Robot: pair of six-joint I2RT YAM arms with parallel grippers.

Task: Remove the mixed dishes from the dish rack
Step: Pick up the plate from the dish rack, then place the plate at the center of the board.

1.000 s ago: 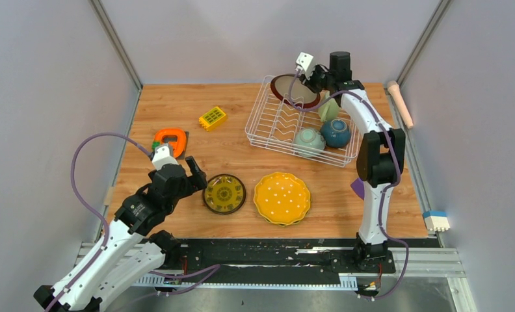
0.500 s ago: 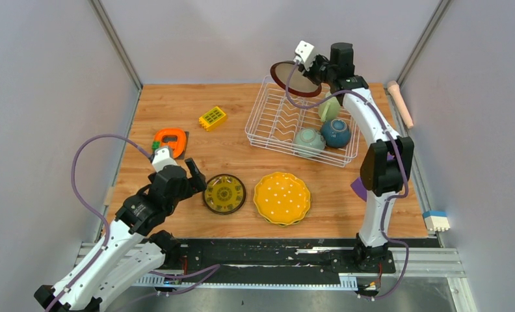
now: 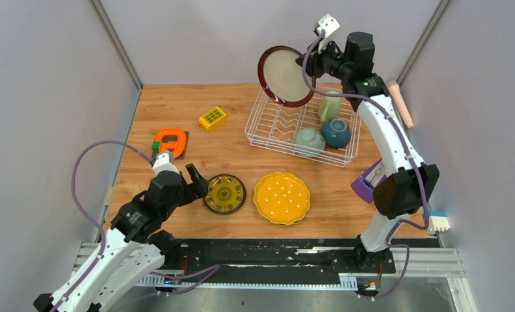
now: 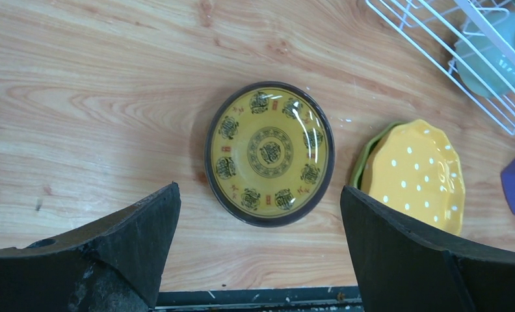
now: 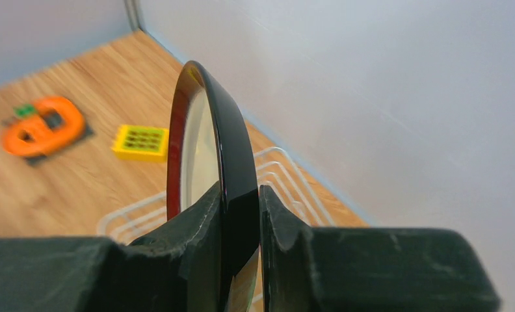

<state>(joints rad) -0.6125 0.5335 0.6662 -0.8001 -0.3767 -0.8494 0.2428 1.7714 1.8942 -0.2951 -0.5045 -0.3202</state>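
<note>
My right gripper is shut on the maroon-rimmed pale plate and holds it on edge, high above the white wire dish rack; in the right wrist view the plate sits between my fingers. In the rack are a light green mug, a mint bowl and a teal bowl. The black yellow-patterned plate lies on the table beside the orange dotted plate, which rests on a green plate. My left gripper is open and empty, just left of the black plate.
A yellow toy block and an orange ring-shaped thing lie at the table's left. A purple block sits by the right arm. A pink handle lies along the right wall. A blue-white block is off the table's right edge.
My right gripper has lifted the maroon-rimmed plate up out of the rack and turned its face more toward the top camera. The left arm has shifted slightly toward the black plate.
</note>
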